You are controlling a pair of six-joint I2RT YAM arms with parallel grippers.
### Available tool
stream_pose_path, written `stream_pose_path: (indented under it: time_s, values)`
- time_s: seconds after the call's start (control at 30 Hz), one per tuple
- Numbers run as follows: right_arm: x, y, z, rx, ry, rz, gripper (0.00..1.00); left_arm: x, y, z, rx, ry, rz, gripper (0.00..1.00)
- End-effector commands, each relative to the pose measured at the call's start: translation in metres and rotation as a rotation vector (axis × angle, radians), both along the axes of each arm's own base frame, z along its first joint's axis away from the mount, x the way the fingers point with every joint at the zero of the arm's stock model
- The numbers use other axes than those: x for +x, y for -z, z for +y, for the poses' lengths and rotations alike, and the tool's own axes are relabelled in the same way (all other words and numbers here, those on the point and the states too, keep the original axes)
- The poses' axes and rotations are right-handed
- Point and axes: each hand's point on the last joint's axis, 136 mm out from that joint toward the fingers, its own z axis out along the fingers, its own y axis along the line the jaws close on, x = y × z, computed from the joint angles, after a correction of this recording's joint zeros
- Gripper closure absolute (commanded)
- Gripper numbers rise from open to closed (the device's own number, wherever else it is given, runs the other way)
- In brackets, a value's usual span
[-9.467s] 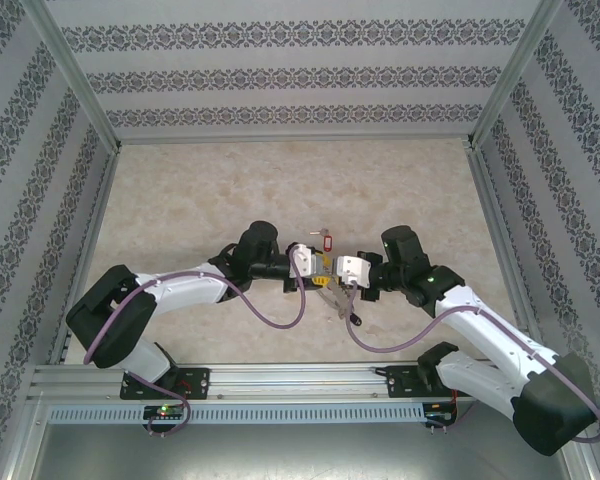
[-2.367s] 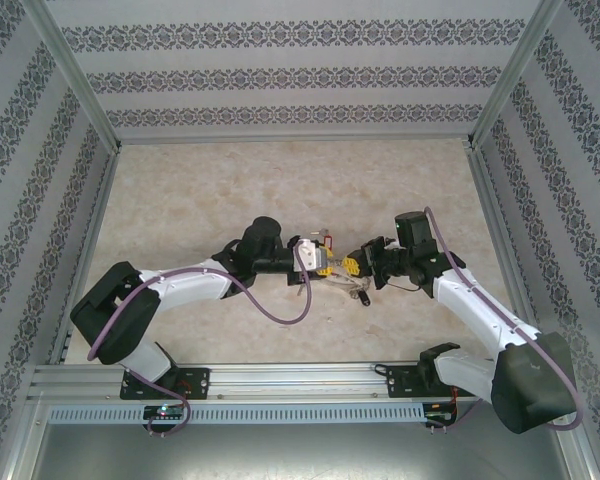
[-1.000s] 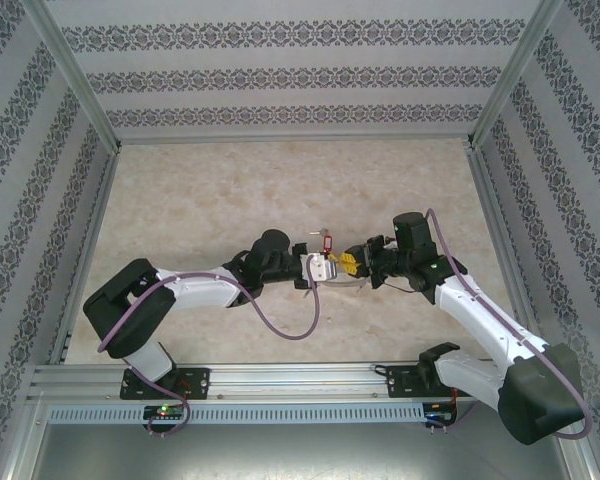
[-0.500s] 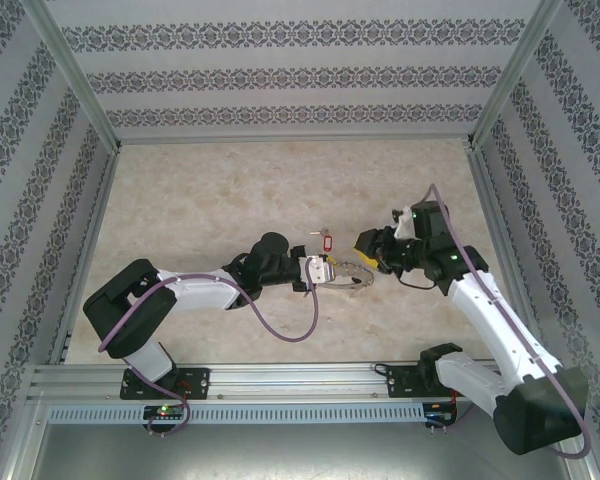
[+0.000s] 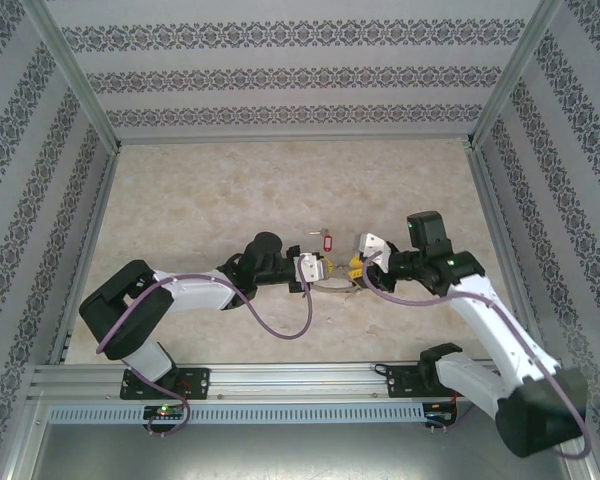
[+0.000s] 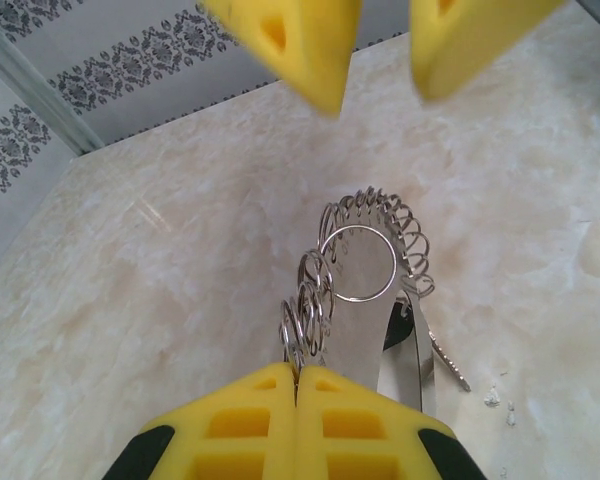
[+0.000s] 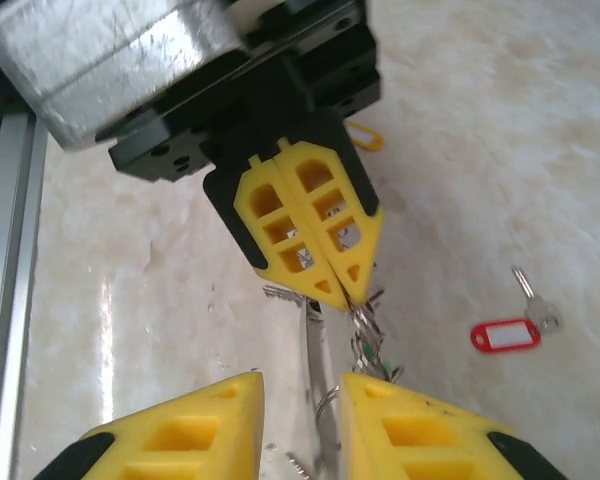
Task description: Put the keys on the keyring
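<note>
Grippers meet near the middle of the worktop (image 5: 200, 200) in the top view, a little nearer its near edge than its far one. The left gripper (image 5: 323, 271) points right and the right gripper (image 5: 356, 268) points left, tips close together. The keyring (image 5: 336, 285) shows as a thin grey loop between and just below them. A red-tagged key (image 5: 326, 241) lies on the worktop just beyond the left gripper, apart from both.

From the left wrist, the left gripper (image 6: 297, 376) has its yellow fingers pressed together on one end of the keyring (image 6: 365, 250), a coiled wire loop that curls away over the marbled worktop (image 6: 130, 300). A silvery key (image 6: 420, 355) lies along the ring's right side. The right gripper (image 6: 375, 95) hangs above with its fingers apart.

From the right wrist, the right gripper (image 7: 302, 390) has its fingers spread, clamped on nothing. The keyring (image 7: 365, 345) runs down into the gap between them. The left gripper (image 7: 342, 292) pinches the ring at its fingertips. The red-tagged key (image 7: 505, 334) lies flat to the right, well clear. A yellow tag (image 7: 366, 136) peeks out beside the left gripper's body.
</note>
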Motion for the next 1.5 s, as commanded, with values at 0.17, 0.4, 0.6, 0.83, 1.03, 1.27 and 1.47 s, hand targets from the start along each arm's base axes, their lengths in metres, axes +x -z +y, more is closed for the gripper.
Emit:
stream_pose_path:
  time_s: [0.17,0.4,0.6,0.83,1.03,1.27,1.47]
  values:
    - [0.0,0.003,0.026,-0.085,-0.297,-0.203,0.71,-0.008,-0.025,-0.003,-0.053,0.071,-0.042,1.0]
    - [0.014,0.028,0.017,-0.19,-0.292,-0.197,0.64,-0.011,-0.018,-0.003,-0.034,0.085,-0.03,1.0]
    - [0.019,0.042,0.018,-0.206,-0.299,-0.152,0.66,-0.011,-0.012,-0.006,-0.02,0.102,-0.019,1.0]
    - [0.019,0.061,0.01,-0.281,-0.31,-0.159,0.87,-0.01,-0.005,-0.005,-0.013,0.091,-0.005,1.0]
    - [0.018,0.046,0.015,-0.234,-0.309,-0.181,0.94,-0.008,-0.003,-0.003,-0.005,0.075,-0.003,1.0]
    - [0.013,0.033,0.017,-0.205,-0.298,-0.171,1.0,0.004,-0.022,0.009,-0.028,0.027,0.02,0.79]
    - [0.005,0.021,0.018,-0.186,-0.283,-0.18,1.0,-0.003,-0.027,0.022,0.071,0.089,0.071,0.5]
